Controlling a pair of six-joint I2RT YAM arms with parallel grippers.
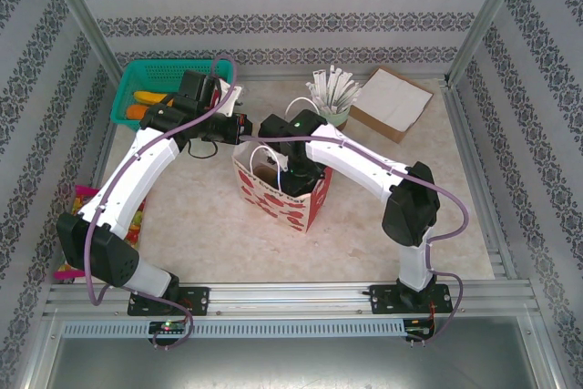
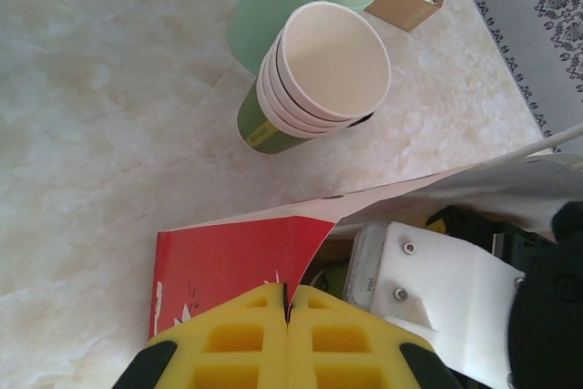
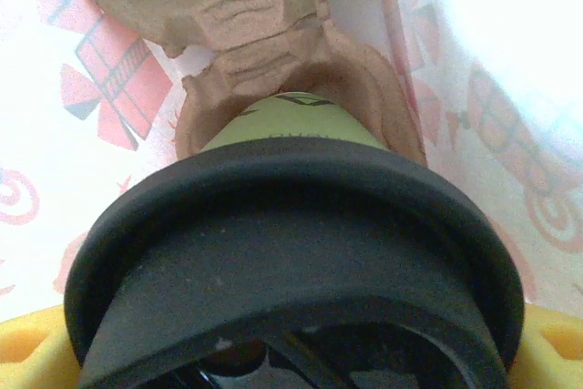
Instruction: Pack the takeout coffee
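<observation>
One small green paper cup with a black plastic lid (image 3: 291, 261) stands upright, long axis vertical, lid up, with its base in a pocket of the one brown pulp cup carrier (image 3: 241, 52). That's inside the one red-and-white paper bag (image 1: 305, 211) mid-table (image 1: 209, 234). The right gripper (image 1: 290, 173) reaches into the bag with its yellow pads clamped on either side of the lid, and the left gripper (image 2: 287, 309) is pinched tight on the bag's rim. Toward the far edge, one stack of what looks like four lidless cream-lined cups (image 2: 319, 61) sits just beside one mint-green cup of white-wrapped sticks (image 2: 264, 6).
</observation>
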